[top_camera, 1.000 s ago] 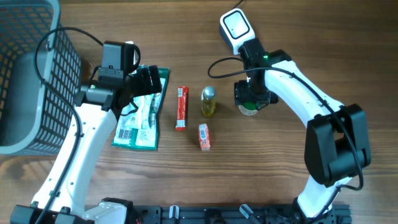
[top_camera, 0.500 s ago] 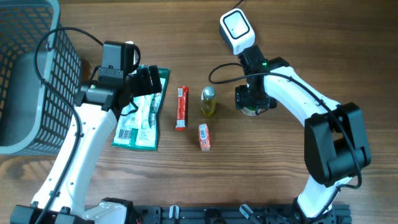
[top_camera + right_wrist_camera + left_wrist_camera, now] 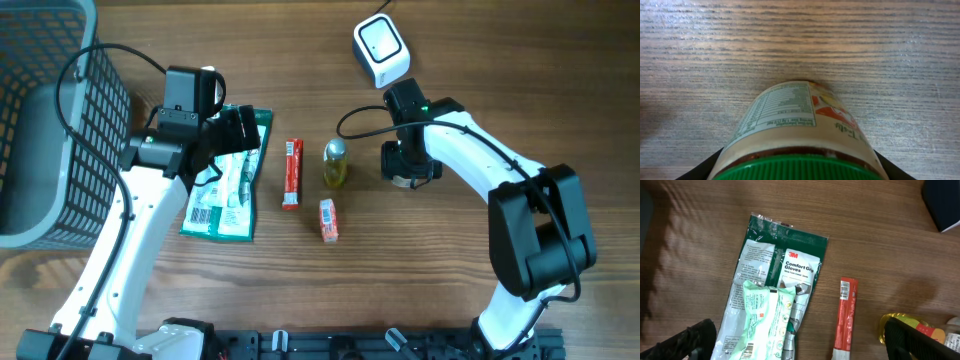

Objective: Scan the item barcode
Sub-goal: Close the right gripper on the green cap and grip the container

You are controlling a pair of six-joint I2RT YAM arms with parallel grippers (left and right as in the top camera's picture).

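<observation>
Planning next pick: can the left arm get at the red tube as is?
Probably yes. The red tube lies alone, clear of the glove pack and the bottle, and the open left gripper hangs over the pack right beside it.

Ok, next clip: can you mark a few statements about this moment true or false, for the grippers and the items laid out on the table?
1. The right gripper has its fingers on either side of the green-lidded jar. True.
2. The scanner lies in the basket. False: it lies on the table, just beyond the right gripper and far from the basket.
3. The left gripper is open above the glove packet. True.
4. The yellow bottle lies between the glove packet and the red stick. False: the red stick lies between the packet and the bottle.
</observation>
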